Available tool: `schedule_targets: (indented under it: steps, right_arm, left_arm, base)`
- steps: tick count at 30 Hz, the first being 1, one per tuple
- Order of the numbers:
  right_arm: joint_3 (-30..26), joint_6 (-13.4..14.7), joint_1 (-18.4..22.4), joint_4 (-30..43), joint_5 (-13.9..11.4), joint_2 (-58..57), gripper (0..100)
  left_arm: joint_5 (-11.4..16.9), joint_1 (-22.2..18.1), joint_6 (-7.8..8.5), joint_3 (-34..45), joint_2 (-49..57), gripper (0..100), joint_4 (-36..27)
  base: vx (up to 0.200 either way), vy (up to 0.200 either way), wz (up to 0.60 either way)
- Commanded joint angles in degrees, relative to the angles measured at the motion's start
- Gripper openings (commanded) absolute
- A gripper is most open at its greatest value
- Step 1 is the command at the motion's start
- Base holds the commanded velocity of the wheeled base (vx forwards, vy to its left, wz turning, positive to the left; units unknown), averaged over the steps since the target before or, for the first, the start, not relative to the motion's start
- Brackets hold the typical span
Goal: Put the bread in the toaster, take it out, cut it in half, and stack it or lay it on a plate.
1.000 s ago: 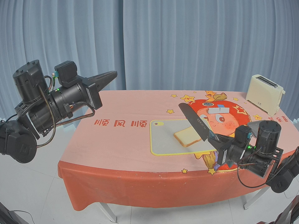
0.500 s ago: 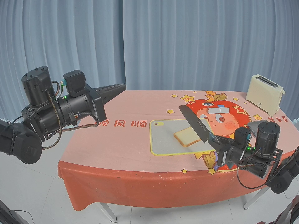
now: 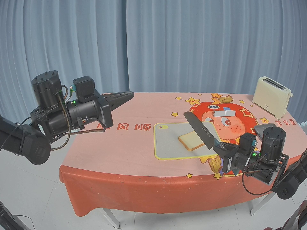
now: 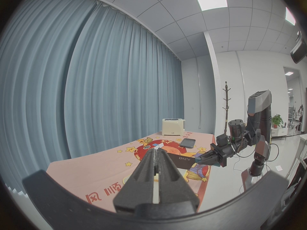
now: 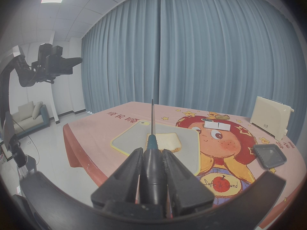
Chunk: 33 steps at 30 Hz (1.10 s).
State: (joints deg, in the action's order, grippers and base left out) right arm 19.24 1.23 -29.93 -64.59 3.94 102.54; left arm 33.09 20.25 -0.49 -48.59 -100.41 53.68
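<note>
A slice of bread (image 3: 192, 140) lies flat on the grey, yellow-rimmed cutting board (image 3: 166, 144) in the middle of the table. My right gripper (image 3: 220, 146) is shut on the handle of a black knife (image 3: 200, 129). The blade slants up over the bread's right side, above the slice. In the right wrist view the blade (image 5: 153, 118) stands edge-on over the bread (image 5: 164, 141). My left gripper (image 3: 128, 96) is shut on nothing, in the air over the table's far left corner. A cream toaster (image 3: 271, 96) stands at the far right.
A dark square plate (image 5: 270, 155) lies on the cloth near the right edge, partly behind my right arm in the head view. A small grey-white block (image 3: 224, 113) rests behind the board. Bare cloth spreads left of the board.
My left arm has swung right and lower, bringing its gripper over the table's left corner. The right arm has sunk slightly; the knife stays over the bread.
</note>
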Motion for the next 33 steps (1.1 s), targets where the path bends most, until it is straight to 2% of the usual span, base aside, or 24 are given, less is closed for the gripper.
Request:
schedule_targets:
  steps: [1, 2, 3, 4, 7, 17, 21, 26, 30, 31, 33]
  right_arm:
    - [-0.08, 0.18, 0.05, -0.01, 0.02, 0.21, 0]
    - [-0.08, 0.18, 0.05, -0.01, 0.02, 0.21, 0]
    - [-0.08, 0.18, 0.05, -0.01, 0.02, 0.21, 0]
    - [-0.08, 0.26, -0.04, -0.01, 0.11, 0.21, 0]
    - [-0.25, 0.26, -0.13, 0.07, 0.72, 0.21, 0]
    - [-0.43, 0.18, -0.13, -0.10, 1.16, 2.32, 0]
    - [-0.52, 0.18, -0.22, -0.10, 1.16, 2.23, 0]
    - [-0.52, 0.18, -0.13, -0.10, 1.16, 1.88, 0]
    - [-0.78, 0.18, -0.31, -0.01, 1.16, 2.05, 0]
    - [-0.78, 0.18, -0.31, -0.01, 1.16, 2.05, 0]
    - [-0.69, 0.53, -0.31, -0.01, 1.16, 2.41, 0]
  left_arm:
    - [-0.04, 0.23, 0.22, -6.52, -6.37, 0, -1.12]
    - [0.05, 0.23, 0.93, -8.36, -7.52, 0, -2.17]
    - [0.05, 0.23, 0.93, -8.36, -7.52, 0, -2.17]
    - [0.05, 0.23, 1.98, -10.73, -8.66, 0, -4.28]
    - [0.05, 0.67, 2.77, -11.96, -8.92, 0, -7.01]
    - [-0.04, 1.20, 3.21, -9.42, -8.57, 0, -7.27]
    - [1.02, 5.42, 3.56, -12.32, -10.33, 0, -5.07]
    - [0.66, 8.40, 3.56, -15.83, -12.88, 0, -4.37]
    - [0.93, 10.25, 3.92, -25.24, -16.57, 0, -10.61]
    - [0.93, 10.25, 3.92, -25.24, -16.57, 0, -10.61]
    - [1.19, 10.43, 3.92, -31.74, -20.00, 0, -13.77]
  base:
    - [0.000, 0.000, 0.00]
    - [0.000, 0.000, 0.00]
    - [0.000, 0.000, 0.00]
    - [0.000, 0.000, 0.00]
    - [0.000, 0.000, 0.00]
    - [0.000, 0.000, 0.00]
    - [0.000, 0.000, 0.00]
    - [0.000, 0.000, 0.00]
    - [0.000, 0.000, 0.00]
    - [0.000, 0.000, 0.00]
    - [0.000, 0.000, 0.00]
